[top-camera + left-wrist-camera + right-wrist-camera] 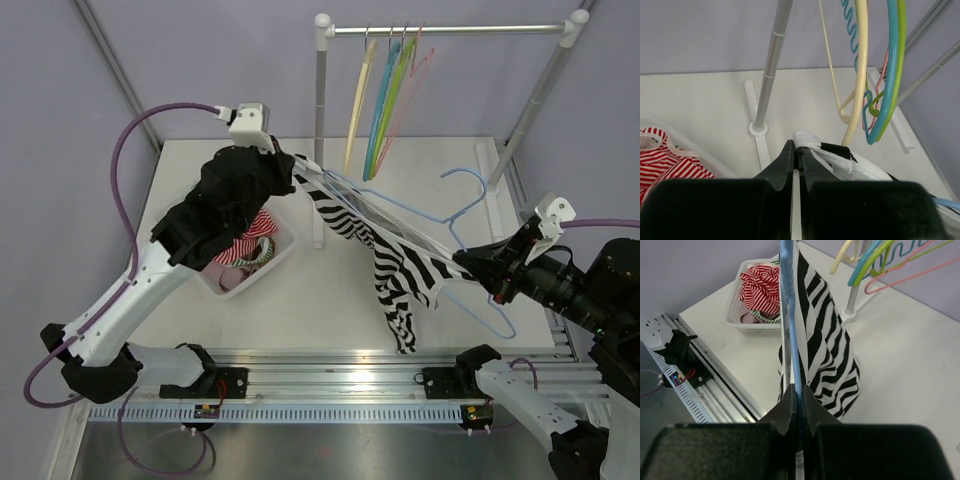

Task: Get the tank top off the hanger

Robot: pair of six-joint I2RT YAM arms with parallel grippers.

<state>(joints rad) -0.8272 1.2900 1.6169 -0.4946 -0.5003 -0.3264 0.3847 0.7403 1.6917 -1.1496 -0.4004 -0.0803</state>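
- Zebra-striped tank top (400,270) is hanging stretched above the table (330,310), draped on the blue hanger (789,300), with its lower end drooping toward the near edge.
- Left gripper (796,150) is pinching the top's strap, jaws closed tight on the fabric.
- Right gripper (799,395) is clamping the hanger's wire, jaws closed on it.
- White basket (270,265) holding red-striped clothes is sitting beneath the left arm.
- Coloured hangers are dangling from the rack (450,30) behind.

Left wrist view: body of the left tool (796,150) blocks the bottom edge and hides most of the tank top (840,157). Red striped garment (670,165) cut by left edge.
Top view: left arm (160,270) covers much of the basket (262,275) near the left edge of the desk (320,300); tool tips lost under its wrist.
Right wrist view: blue hanger (788,315) runs off top edge.
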